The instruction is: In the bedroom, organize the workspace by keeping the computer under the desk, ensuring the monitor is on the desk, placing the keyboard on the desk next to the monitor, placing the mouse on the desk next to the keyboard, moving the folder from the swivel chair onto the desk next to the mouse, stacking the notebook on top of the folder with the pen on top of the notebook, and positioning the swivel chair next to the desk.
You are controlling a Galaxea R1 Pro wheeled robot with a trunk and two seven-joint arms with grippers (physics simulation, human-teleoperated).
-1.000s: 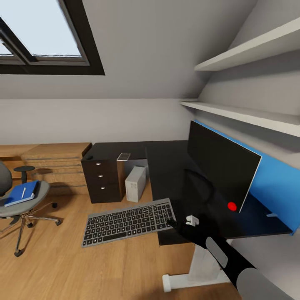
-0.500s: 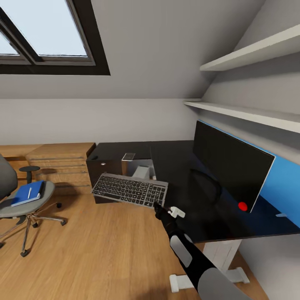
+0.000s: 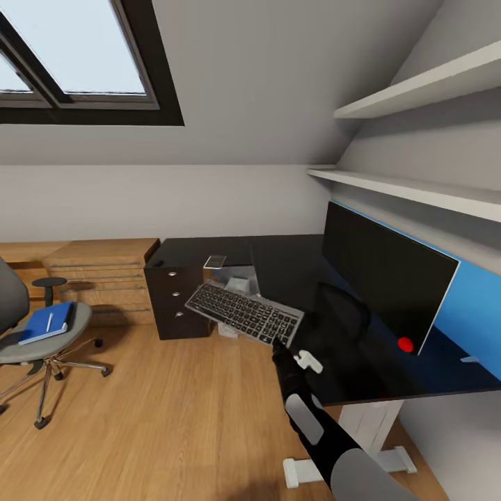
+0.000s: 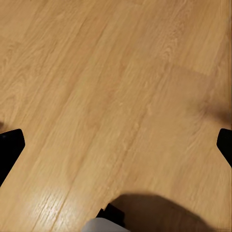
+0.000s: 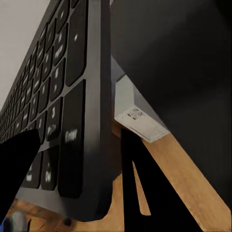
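The right gripper (image 3: 278, 343) holds the keyboard (image 3: 244, 313) by one short end, and the fingers are closed on its near corner. In the right wrist view the keyboard (image 5: 67, 96) goes away from the gripper, with one dark finger (image 5: 17, 164) over the keys and the other finger (image 5: 133, 193) behind the grey back edge. The keyboard is in the air, tilted, with its far end over the gap beside the drawers (image 3: 167, 303). Its near end is just beside the front edge of the desk (image 3: 292, 278).

The monitor (image 3: 386, 275) stands on the desk top, near the blue wall panel (image 3: 466, 306). The desk surface between the monitor and the front edge is bare. The computer (image 3: 236, 285) stands on the floor under the desk and is partly hidden behind the keyboard.

The chair (image 3: 35, 327) is well apart from the desk, with wide wood floor (image 3: 160, 410) between them. The folder (image 3: 47, 322) lies on its seat, and the pen (image 3: 49, 321) lies on top.

In the left wrist view the left gripper (image 4: 116, 145) has its two dark fingertips (image 4: 9, 145) spread wide over the floor, with nothing between them.
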